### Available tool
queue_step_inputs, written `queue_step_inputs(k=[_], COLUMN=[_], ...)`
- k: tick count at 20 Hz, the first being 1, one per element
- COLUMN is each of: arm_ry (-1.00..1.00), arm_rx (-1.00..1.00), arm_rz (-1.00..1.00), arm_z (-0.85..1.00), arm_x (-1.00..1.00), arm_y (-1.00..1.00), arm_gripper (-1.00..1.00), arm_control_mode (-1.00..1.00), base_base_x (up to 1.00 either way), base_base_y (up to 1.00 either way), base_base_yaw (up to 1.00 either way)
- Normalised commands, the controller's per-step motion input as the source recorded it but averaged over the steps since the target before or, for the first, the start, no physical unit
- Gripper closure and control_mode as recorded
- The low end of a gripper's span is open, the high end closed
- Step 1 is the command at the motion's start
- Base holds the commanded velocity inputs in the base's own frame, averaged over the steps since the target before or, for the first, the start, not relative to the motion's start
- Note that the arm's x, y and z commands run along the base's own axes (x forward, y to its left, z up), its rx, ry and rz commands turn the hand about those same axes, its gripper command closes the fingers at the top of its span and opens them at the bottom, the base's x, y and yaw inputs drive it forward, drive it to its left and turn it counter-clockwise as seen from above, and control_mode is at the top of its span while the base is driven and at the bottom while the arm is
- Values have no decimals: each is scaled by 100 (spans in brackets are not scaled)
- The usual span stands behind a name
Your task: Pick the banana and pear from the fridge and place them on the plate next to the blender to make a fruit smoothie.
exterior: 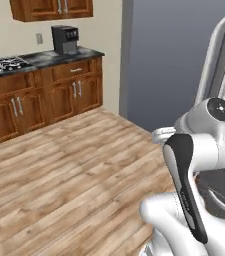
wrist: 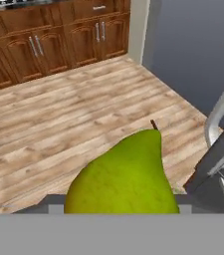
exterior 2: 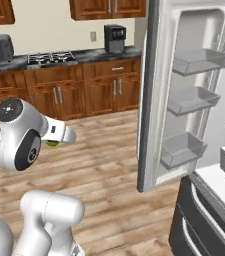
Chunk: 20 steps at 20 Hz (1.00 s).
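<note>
One fruit is in my grip: the pear, yellow-green with its short stem pointing away from me, sits right between my fingers and fills the lower middle of the hand view. My gripper stands partly open, as wide as the pear's body forces it, closed on the fruit and not on air; in the right base view a sliver of green shows under my wrist. I judge the hold is on a smooth, rounded skin, so a quick swing could let it roll or squirt out, and below it lies only wooden floor, well away from any counter. The fridge stands open beside me, its door bins near my path; turning carelessly could clip the door or its long pale handle. Plate, blender and banana I cannot place from here, so I would carry slowly and level.
</note>
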Motion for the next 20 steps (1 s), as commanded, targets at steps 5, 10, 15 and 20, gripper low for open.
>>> queue_step_inputs(k=[5,10,15,20], arm_ry=[0,0,0,0], arm_rx=[0,0,0,0], arm_rz=[0,0,0,0], arm_z=[0,0,0,0], arm_x=[0,0,0,0], arm_y=[0,0,0,0], arm_gripper=[100,100,100,100], arm_control_mode=[100,100,100,100], base_base_x=[5,97,100,100], base_base_y=[87,41,2,1], base_base_yaw=[81,35,9,16])
